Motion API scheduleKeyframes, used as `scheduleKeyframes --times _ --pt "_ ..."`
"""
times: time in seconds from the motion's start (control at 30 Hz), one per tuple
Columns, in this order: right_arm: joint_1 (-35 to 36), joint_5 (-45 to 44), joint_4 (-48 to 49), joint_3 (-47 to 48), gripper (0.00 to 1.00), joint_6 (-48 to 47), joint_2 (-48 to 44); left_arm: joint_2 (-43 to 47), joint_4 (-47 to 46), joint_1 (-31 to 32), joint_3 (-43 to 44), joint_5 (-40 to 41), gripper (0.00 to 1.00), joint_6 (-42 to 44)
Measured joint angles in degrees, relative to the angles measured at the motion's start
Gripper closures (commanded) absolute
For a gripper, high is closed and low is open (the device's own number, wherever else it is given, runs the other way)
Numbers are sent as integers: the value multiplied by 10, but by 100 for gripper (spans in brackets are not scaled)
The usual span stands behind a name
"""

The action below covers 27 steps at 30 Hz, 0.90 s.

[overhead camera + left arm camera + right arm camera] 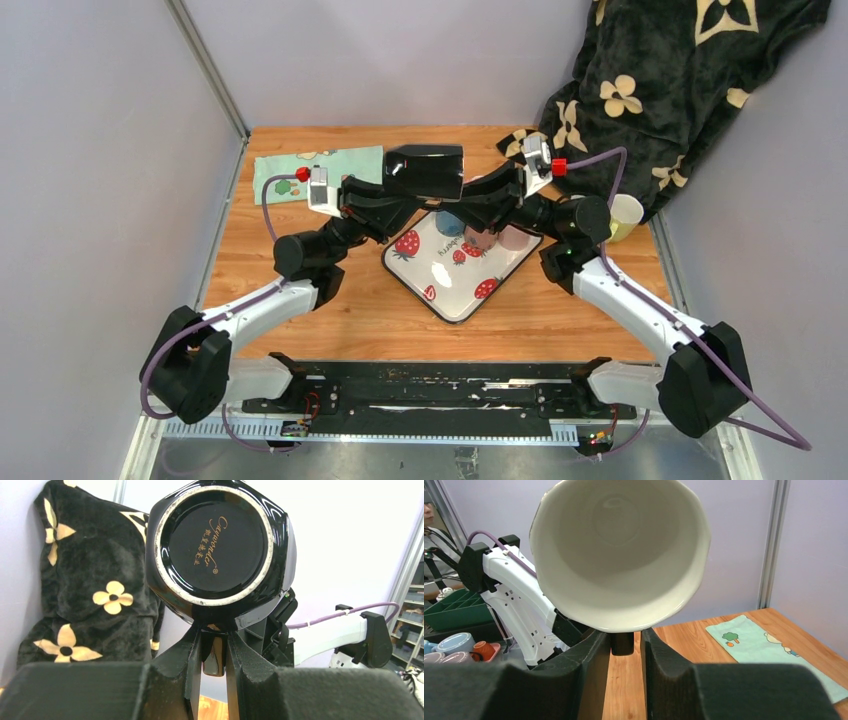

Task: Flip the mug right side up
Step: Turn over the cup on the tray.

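Over the worktop (350, 320), toward its far edge, the mug (425, 170) was held in the air on its side. The left hand (214, 650) was clamped on it; the right hand (624, 645) was closing on it. Uprighting was judged half done; setting down remained.

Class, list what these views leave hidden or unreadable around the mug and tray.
Top view: the handle of the black mug, hidden by the left arm and right arm.
Top view: cups on the strawberry tray, partly under those arms.
Left wrist view: small characters on the mug's base, too small to read.
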<state>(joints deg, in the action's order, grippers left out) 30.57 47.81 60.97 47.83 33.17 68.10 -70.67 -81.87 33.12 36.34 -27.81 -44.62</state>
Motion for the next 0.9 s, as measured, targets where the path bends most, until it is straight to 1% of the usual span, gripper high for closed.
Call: scheduleKeyframes --times 0.3,0.53,0.6,0.77,0.8,0.9 --pt "8 0 35 13 75 30 21 0 -15 0 1 11 100 0" --pt "12 -10 51 16 81 36 28 0 -19 2 1 17 100 -2" --pt "13 -13 55 16 81 38 30 0 -21 3 1 20 100 -2" --pt "18 -21 59 24 79 41 35 0 -26 4 1 30 100 -2" --pt "19 -23 60 24 80 42 35 0 -28 4 1 32 100 -2" --pt "22 -31 63 24 89 41 36 0 -31 5 1 35 100 -2"
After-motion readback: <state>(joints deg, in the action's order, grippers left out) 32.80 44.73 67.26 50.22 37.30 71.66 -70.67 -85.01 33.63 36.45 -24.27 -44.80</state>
